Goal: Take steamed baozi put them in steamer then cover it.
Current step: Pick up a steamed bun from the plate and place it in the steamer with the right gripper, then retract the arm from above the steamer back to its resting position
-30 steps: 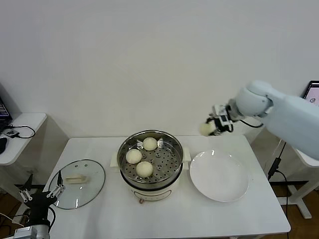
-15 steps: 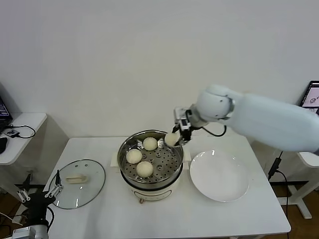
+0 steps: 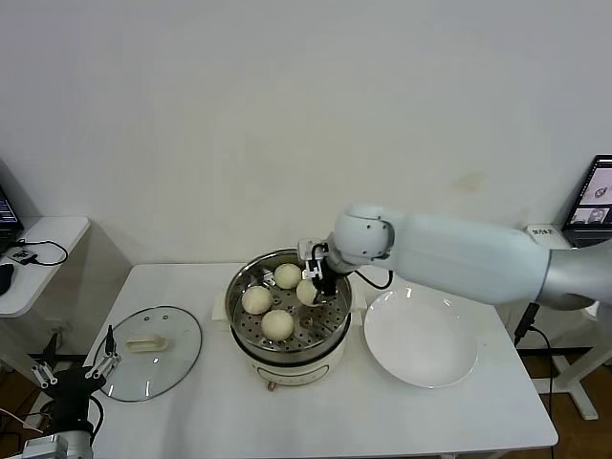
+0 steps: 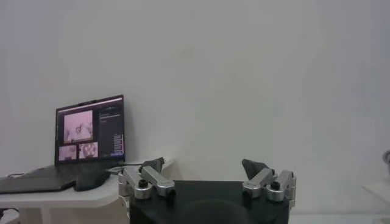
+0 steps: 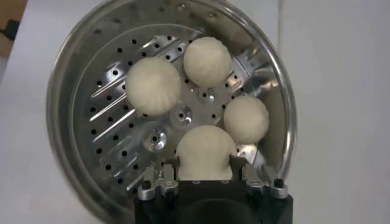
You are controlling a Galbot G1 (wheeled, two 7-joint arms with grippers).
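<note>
**Fourth baozi held over the steamer tray**

Head view: a plain white wall stands behind a white desk (image 3: 316, 421). At the desk's middle sits the steamer (image 3: 287, 311), a shiny steel pot on a white base with a perforated tray inside. Three steamed baozi rest on the tray: one at 12 o'clock (image 3: 287, 275), one at 9 o'clock (image 3: 255, 300) and one at 6 o'clock (image 3: 277, 325). The right tool (image 3: 312, 285) reaches in over the pot's 2 o'clock side and is clamped on a fourth baozi (image 3: 307, 293), which sits low inside the pot just beside the 12 o'clock bun. At 3 o'clock of the steamer lies a bare white plate (image 3: 421, 338). At 9 o'clock of the steamer the cover (image 3: 148, 351) lies flat on the desk, handle up. The left tool (image 3: 72, 373) hangs off the desk's near left corner, its fingers spread apart, holding nothing.

Left wrist view: the left tool (image 4: 208, 182) shows two fingers well apart, with a white wall behind and an open laptop (image 4: 88, 137) on a side table.

Right wrist view: the right tool (image 5: 206, 179) grips the held baozi (image 5: 206, 152) from both sides, over the perforated tray of the steamer (image 5: 79, 122). The three other buns lie beyond it on the tray, one of them (image 5: 246, 119) touching or nearly touching the held one.
</note>
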